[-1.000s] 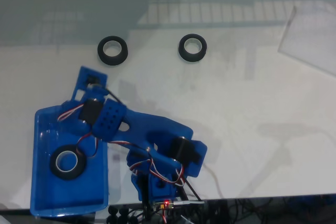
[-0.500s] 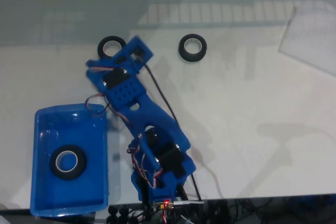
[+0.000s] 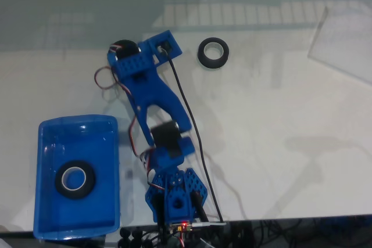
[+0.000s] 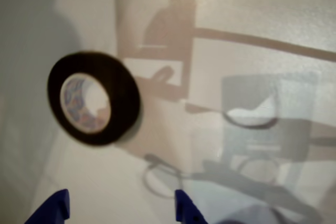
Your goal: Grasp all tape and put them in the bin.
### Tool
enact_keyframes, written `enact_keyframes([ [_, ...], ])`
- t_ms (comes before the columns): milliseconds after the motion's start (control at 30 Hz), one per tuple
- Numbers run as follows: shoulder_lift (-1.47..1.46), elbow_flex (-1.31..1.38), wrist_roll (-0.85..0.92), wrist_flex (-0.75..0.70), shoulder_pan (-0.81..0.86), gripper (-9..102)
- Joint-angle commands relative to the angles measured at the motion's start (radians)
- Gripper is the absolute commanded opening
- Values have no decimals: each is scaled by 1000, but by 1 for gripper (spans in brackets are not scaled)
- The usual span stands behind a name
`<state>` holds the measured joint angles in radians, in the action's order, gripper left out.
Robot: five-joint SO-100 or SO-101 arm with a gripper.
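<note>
Wrist view shows the gripper [image 4: 118, 208] spread open with nothing between its two blue fingertips [image 4: 52, 208], which poke up from the bottom edge, and a black roll of tape [image 4: 94, 98] lying flat on the white table [image 4: 236, 35] just beyond them, offset toward the left tip. That offset is the risk: if the arm descends as it stands, one finger may land on the ring's top instead of straddling its wall, and the roll could skid away across the smooth surface. The picture is blurred, so alignment is hard to judge. The roll is a thick black ring with a pale core bearing faint coloured print. In the fixed view the same roll [image 3: 121, 47] lies toward the table's far edge, mostly hidden under the arm's head; a second roll [image 3: 213, 53] lies apart to its right, and a third roll [image 3: 74, 179] already rests inside the blue bin [image 3: 43, 225] at the near left corner.
</note>
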<state>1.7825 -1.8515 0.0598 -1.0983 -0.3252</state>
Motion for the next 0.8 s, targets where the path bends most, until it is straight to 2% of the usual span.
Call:
enact_keyframes([
  [0,-107,149,3,-5,17,26],
  [467,-462,480,6,-92,41,26],
  [767,-603,584,25,-138,49,25],
])
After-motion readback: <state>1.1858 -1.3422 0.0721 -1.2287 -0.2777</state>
